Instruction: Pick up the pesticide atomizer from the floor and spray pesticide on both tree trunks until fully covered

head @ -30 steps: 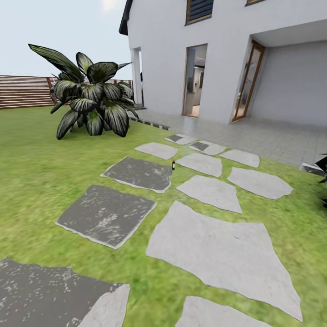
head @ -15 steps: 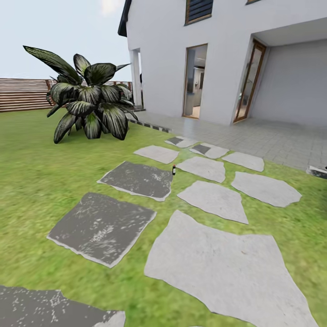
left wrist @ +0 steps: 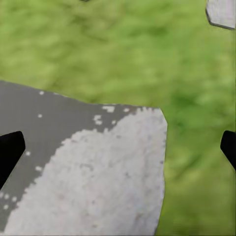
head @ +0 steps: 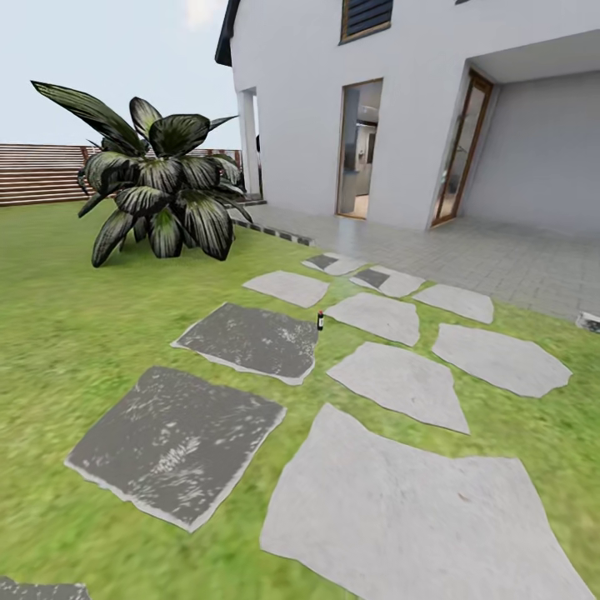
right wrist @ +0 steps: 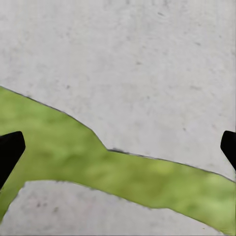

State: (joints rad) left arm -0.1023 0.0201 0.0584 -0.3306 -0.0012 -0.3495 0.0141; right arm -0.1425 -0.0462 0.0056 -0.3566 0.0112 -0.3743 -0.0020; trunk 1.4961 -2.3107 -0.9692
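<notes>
The pesticide atomizer (head: pixel 319 320) is a small dark bottle with a red top. It stands upright on the garden lawn (head: pixel 67 333), in the gap between a dark stepping stone (head: pixel 246 340) and a pale one (head: pixel 375 317), several metres ahead. My left gripper (left wrist: pixel 118 147) is open, its black fingertips (left wrist: pixel 10 147) wide apart above a grey stone slab (left wrist: pixel 98 177) and grass. My right gripper (right wrist: pixel 118 147) is open too, over pale stones (right wrist: pixel 147 59) split by a grass strip. Both hold nothing. One of the trees is in view at the left; the other is out of view.
A broad-leaved dark tree (head: pixel 158 187) grows at the left, before a brown slat fence (head: pixel 37 171). The white house (head: pixel 292 100) with an open doorway (head: pixel 358 150) and a paved patio (head: pixel 483 258) stands behind. Stepping stones (head: pixel 417 508) lead forward across the lawn.
The head view has moved forward over the stepping stones, so the stones, tree and atomizer look nearer. Nothing in the garden itself has moved.
</notes>
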